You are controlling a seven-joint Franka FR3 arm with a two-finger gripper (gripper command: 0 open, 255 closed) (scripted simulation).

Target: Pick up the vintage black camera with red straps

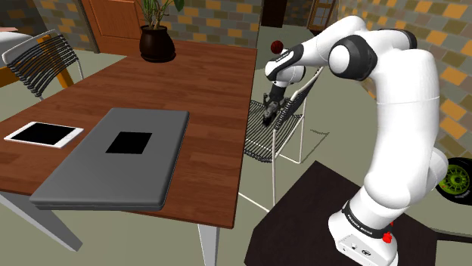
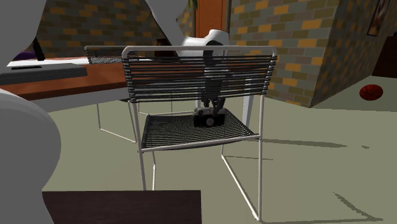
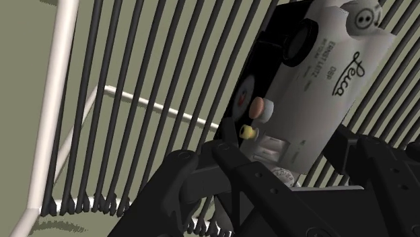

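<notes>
A black camera with a pale top plate (image 3: 316,87) lies on the wire seat of a white-framed chair (image 2: 191,143). In the second exterior view the camera (image 2: 207,118) rests near the seat's back, behind the backrest wires. My black gripper (image 3: 286,151) is down on it, and the fingers (image 3: 225,158) press against both sides of one end of its body. The shoulder view has the gripper (image 1: 271,112) low over the chair seat (image 1: 261,143) beside the table, with the camera (image 1: 268,119) under it. I see no red straps.
A wooden table (image 1: 212,91) stands close to the chair, carrying a grey closed laptop (image 1: 113,159), a tablet (image 1: 44,134) and a potted plant (image 1: 156,41). A second chair (image 1: 41,60) is at the far side. A red ball (image 2: 370,91) lies on the floor.
</notes>
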